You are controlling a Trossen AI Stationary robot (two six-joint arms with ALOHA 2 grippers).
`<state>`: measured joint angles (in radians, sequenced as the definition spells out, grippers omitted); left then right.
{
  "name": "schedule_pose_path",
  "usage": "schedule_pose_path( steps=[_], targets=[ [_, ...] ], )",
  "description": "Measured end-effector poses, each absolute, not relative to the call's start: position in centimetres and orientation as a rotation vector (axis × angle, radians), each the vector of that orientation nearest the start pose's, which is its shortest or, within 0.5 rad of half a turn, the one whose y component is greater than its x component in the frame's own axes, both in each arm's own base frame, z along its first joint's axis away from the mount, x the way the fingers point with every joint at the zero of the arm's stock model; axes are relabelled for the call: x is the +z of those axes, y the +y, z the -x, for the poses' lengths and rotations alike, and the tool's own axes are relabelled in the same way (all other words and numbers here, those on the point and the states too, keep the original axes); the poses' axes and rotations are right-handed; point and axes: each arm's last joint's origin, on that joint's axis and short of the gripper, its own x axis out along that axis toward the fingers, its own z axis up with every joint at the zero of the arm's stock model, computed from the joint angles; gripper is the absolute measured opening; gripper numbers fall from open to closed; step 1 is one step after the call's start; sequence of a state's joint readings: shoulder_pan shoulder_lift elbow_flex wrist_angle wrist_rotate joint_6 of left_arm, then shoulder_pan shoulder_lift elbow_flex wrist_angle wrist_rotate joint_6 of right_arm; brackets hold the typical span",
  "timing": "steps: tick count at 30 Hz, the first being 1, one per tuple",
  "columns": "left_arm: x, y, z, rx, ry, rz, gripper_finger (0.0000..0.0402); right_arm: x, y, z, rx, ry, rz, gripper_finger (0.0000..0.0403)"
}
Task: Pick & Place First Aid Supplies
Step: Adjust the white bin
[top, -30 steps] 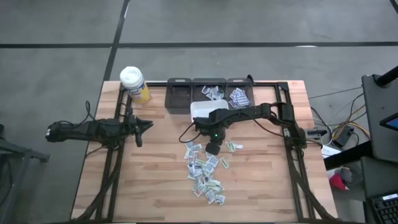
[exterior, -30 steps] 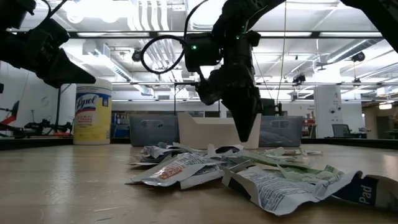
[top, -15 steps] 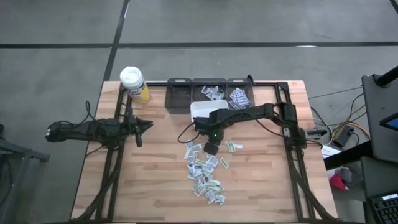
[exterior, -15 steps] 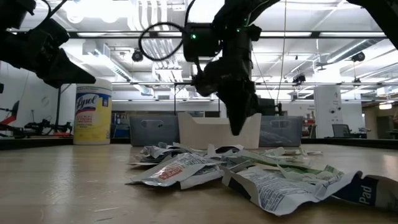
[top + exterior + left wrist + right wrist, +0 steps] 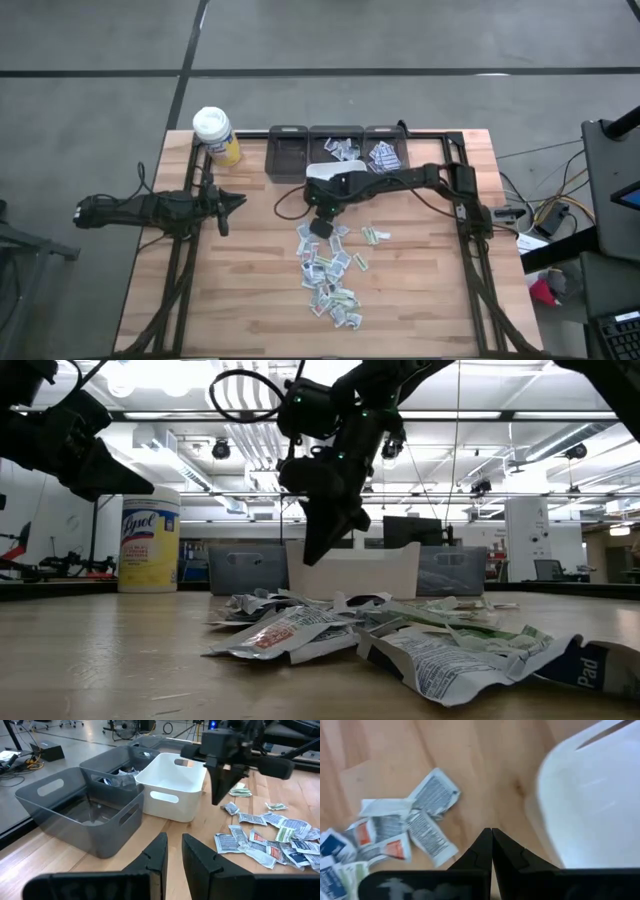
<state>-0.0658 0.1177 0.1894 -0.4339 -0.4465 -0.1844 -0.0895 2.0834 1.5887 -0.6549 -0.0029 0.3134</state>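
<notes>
High view: my right gripper (image 5: 320, 226) hangs over the counter (image 5: 250, 290) with its jaws pressed together and, as far as I can see, nothing between them. It sits just off the near edge of the white bin (image 5: 330, 176). The packets (image 5: 330, 270) lie in a loose strip running from just beside the jaws toward the counter's near edge, with a few strays (image 5: 376, 236) off to the right-arm side. From the right wrist, the closest packet (image 5: 436, 795) lies flat on the wood, its long side angled away from the bin; the jaws would have to spread and drop toward it.

My left gripper (image 5: 232, 202) waits well apart at the left side, jaws slightly parted, holding nothing, so the right arm is clearly the nearer one. Three grey bins (image 5: 335, 150) stand behind the white one, two already holding packets. The yellow bottle (image 5: 216, 136) stands clear at the far left corner. I judge the white bin's wall the only obstacle.
</notes>
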Motion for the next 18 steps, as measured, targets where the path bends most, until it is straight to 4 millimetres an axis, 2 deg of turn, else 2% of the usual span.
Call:
schedule_pose_path(
  steps=[14,18],
  targets=[
    [17.9,0.7,-8.6,0.403,0.322,0.064,0.0053,18.1,-6.8,-42.8,-0.359,1.106,-0.334,0.0008],
    [17.9,0.7,-8.6,0.403,0.322,0.064,0.0053,18.2,-6.9,-42.8,-0.345,1.109,-0.324,0.0008]
  ],
)
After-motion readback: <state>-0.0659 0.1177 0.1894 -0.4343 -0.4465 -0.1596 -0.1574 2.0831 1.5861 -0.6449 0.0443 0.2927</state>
